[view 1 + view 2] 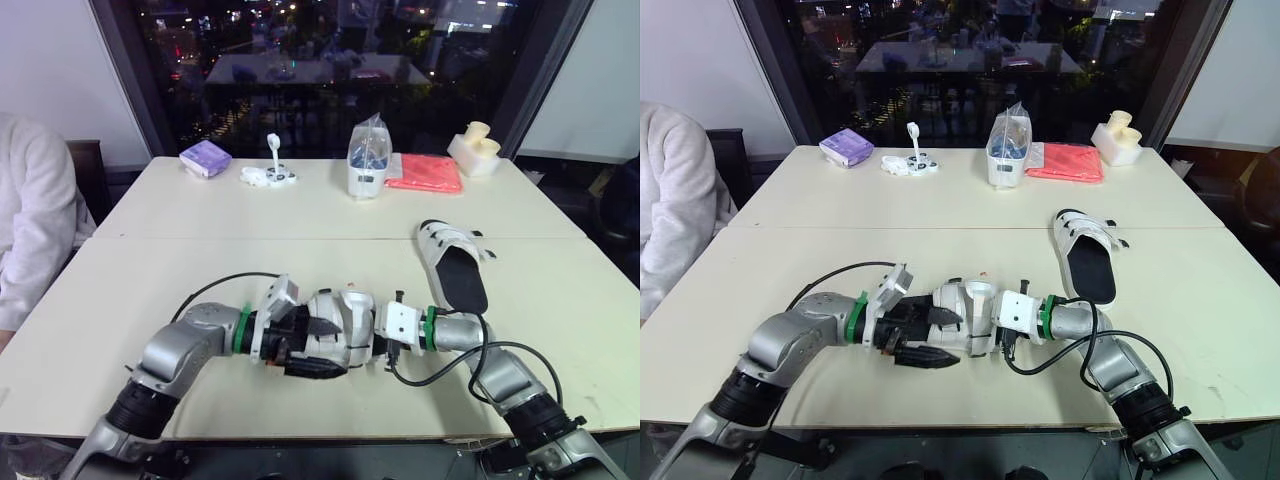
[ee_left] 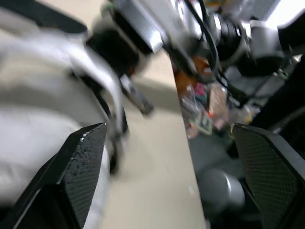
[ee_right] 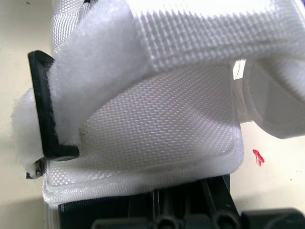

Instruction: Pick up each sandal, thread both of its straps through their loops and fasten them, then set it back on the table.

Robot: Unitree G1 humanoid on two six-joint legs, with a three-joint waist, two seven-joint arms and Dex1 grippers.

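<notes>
The left tool (image 1: 318, 348) is gaping wide at the sandal (image 1: 345, 318), the right tool (image 1: 382, 338) is sitting opposite (grip: cannot tell); unclamped, the strap (image 3: 190, 38) may be slipping from its loop (image 3: 43, 105).

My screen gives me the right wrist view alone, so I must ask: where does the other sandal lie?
Observer: The second white sandal with black footbed lies footbed up on the beige table, farther from the robot than the right tool, touched by neither tool.
Operator: Does the left tool grip my sandal?
Observer: The left tool stands open; the white woven sandal with black sole rests against one finger, near the table's front edge.
</notes>
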